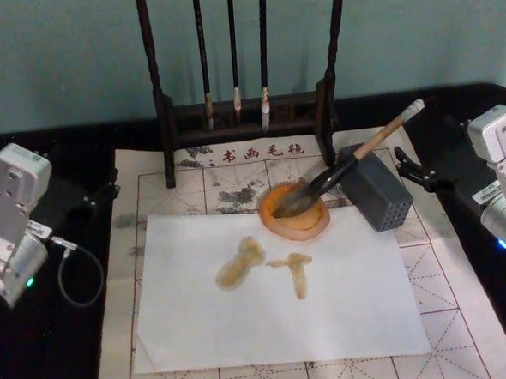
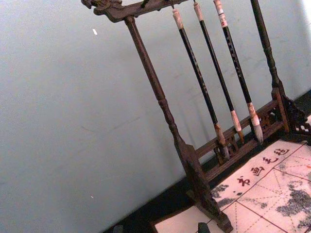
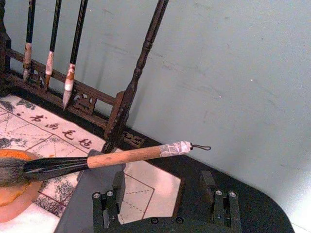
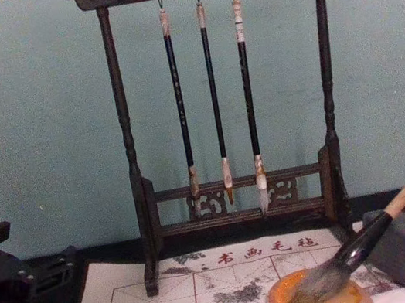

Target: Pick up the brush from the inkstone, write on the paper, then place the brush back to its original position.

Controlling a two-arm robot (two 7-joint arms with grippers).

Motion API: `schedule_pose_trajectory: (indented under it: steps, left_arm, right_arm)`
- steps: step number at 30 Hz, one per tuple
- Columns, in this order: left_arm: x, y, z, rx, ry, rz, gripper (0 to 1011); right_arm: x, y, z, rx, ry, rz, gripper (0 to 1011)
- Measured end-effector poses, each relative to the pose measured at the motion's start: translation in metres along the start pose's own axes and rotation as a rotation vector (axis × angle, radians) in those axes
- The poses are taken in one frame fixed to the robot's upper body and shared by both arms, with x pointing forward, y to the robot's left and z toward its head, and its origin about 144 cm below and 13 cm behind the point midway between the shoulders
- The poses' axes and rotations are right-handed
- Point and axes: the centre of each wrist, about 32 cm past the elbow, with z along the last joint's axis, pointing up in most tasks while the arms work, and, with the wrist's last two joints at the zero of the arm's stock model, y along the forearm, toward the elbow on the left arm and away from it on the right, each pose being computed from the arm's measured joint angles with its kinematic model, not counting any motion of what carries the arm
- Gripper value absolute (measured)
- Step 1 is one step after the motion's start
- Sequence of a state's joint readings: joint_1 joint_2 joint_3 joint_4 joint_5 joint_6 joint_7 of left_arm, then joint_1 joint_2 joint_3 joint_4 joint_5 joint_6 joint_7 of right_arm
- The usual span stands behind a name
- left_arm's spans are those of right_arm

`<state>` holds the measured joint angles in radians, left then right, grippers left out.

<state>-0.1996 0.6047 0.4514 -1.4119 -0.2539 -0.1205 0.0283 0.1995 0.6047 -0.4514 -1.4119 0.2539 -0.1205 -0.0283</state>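
The brush (image 1: 346,168) lies with its bristles in the orange inkstone (image 1: 312,225), and its handle leans on the grey block (image 1: 380,194). The inkstone stands at the far edge of the paper (image 1: 244,327), which carries two pale brown strokes (image 1: 240,263). The left gripper (image 1: 101,193) and the right gripper (image 1: 413,173) rest at the two sides, well apart from the brush.
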Motion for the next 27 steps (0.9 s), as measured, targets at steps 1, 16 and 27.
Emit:
schedule_pose_trajectory:
  steps: [1, 16, 27]
  left_arm:
    - [0.0000, 0.0000, 0.0000, 0.000, 0.000, 0.000, 1001]
    - [0.0000, 0.0000, 0.0000, 0.000, 0.000, 0.000, 1001]
    - [0.0000, 0.0000, 0.0000, 0.000, 0.000, 0.000, 1001]
  right_arm:
    - [0.0000, 0.0000, 0.0000, 0.000, 0.000, 0.000, 1000]
    - [0.0011, 0.0002, 0.0005, -0.001, 0.029, 0.007, 1000]
    - [0.0047, -0.0023, 0.0068, -0.037, 0.212, 0.047, 1000]
